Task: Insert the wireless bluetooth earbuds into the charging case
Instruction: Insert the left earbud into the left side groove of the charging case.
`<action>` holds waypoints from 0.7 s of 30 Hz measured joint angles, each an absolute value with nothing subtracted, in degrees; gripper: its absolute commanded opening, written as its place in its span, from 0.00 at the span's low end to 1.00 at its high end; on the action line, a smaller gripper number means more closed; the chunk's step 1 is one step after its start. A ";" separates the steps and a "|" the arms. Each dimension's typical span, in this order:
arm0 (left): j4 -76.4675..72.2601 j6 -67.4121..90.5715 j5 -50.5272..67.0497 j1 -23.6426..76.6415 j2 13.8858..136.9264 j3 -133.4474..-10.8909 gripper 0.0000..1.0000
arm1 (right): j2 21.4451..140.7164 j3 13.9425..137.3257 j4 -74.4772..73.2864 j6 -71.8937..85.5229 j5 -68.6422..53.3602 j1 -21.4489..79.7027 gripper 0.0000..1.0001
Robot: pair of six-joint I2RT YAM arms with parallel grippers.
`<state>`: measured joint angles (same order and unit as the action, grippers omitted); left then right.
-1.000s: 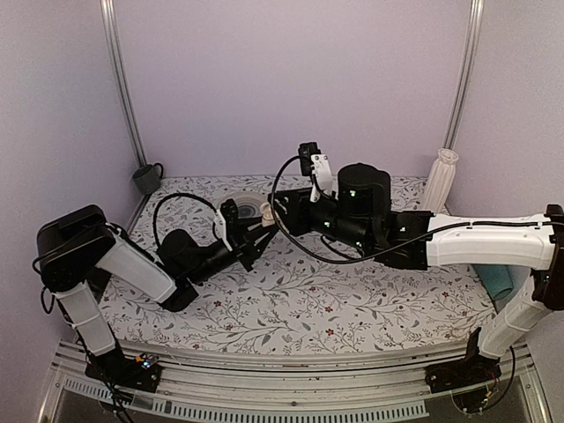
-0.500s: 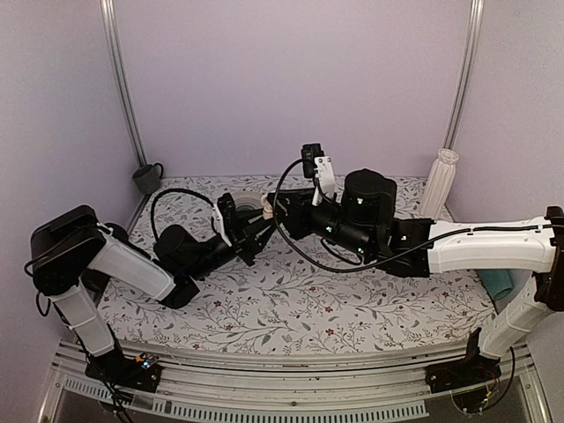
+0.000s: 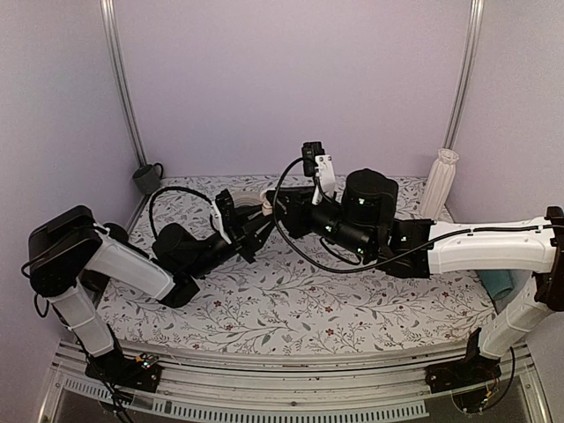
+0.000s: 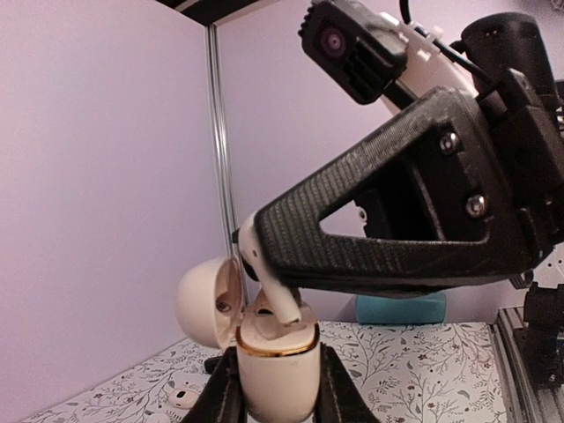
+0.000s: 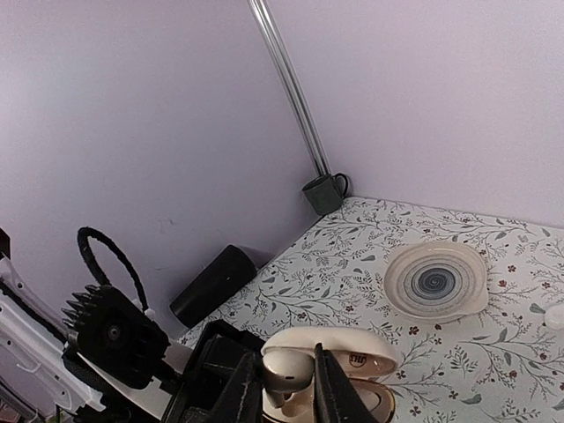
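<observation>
Mid-insertion above a flower-print table (image 3: 291, 300): the left gripper (image 4: 269, 392) clamps the charging case (image 4: 269, 366) upright by its lower body at the bottom centre of the left wrist view. Its lid (image 4: 204, 304) is swung open toward the left of the frame. The right gripper (image 5: 286, 392) pinches one earbud (image 5: 286, 368) between its fingers directly over the open case, stem pointing down. In the left wrist view the stem tip seems to reach the mouth of a well behind the gold rim (image 4: 264, 345), while the bud's body sits above the rim. In the top view the two grippers meet left of centre.

By this evidence the job is partway done. The case is open and steadied and the first earbud is at its well, but it is neither seated nor let go. A small pale object (image 4: 185, 398) on the table, lower left of the left wrist view, may be the second bud awaiting pickup. It is too small to call.

Both wells are hidden, by the case wall in one wrist view and by the fingers and bud in the other, so whether the second well is filled cannot be told. From above, the arms cover nearly all of the case. A plate (image 5: 434, 280) and a mug (image 5: 324, 192) sit behind.
</observation>
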<state>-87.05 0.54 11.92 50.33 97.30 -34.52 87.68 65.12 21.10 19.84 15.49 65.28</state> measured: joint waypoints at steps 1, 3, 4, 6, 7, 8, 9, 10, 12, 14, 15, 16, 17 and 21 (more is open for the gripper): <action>-87.02 0.51 11.81 50.35 97.12 -34.52 0.00 | 87.68 65.12 21.23 19.84 15.46 65.28 0.21; -87.05 0.45 11.62 50.35 96.97 -34.57 0.00 | 87.68 65.12 21.32 19.81 15.31 65.36 0.21; -87.05 0.43 11.53 50.35 96.95 -34.59 0.00 | 87.68 65.12 21.30 19.81 15.27 65.39 0.21; -87.05 0.40 11.46 50.37 96.95 -34.59 0.00 | 87.68 65.12 21.30 19.84 15.09 65.52 0.21; -87.07 0.38 11.42 50.37 96.95 -34.59 0.00 | 87.68 65.12 21.32 19.84 15.07 65.56 0.21; -87.05 0.34 11.38 50.37 96.95 -34.59 0.00 | 87.70 65.12 21.32 19.84 15.05 65.60 0.21; -87.05 0.21 11.33 50.37 96.92 -34.59 0.00 | 87.70 65.12 21.30 19.84 15.00 65.60 0.21; -87.05 0.14 11.31 50.37 96.86 -34.59 0.00 | 87.72 65.12 21.30 19.84 14.92 65.60 0.21; -87.02 -0.05 11.22 50.37 96.57 -34.59 0.00 | 87.77 65.12 21.34 19.84 14.76 65.63 0.21; -87.00 -0.40 11.11 50.37 96.14 -34.59 0.00 | 87.88 65.12 21.65 19.84 14.76 65.67 0.21; -87.00 -0.51 11.11 50.37 96.07 -34.59 0.00 | 87.88 65.12 21.82 19.84 14.81 65.71 0.22; -87.00 -0.64 11.09 50.37 96.01 -34.59 0.00 | 87.88 65.12 21.93 19.86 14.92 65.73 0.22; -87.00 -0.73 11.07 50.37 96.01 -34.59 0.00 | 87.88 65.12 21.93 19.88 14.96 65.73 0.23; -86.98 -0.71 10.94 50.37 96.01 -34.57 0.00 | 87.88 65.23 21.58 20.10 15.22 65.84 0.23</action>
<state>-86.98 -0.71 10.94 50.37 96.01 -34.57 87.88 65.23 21.58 20.10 15.22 65.84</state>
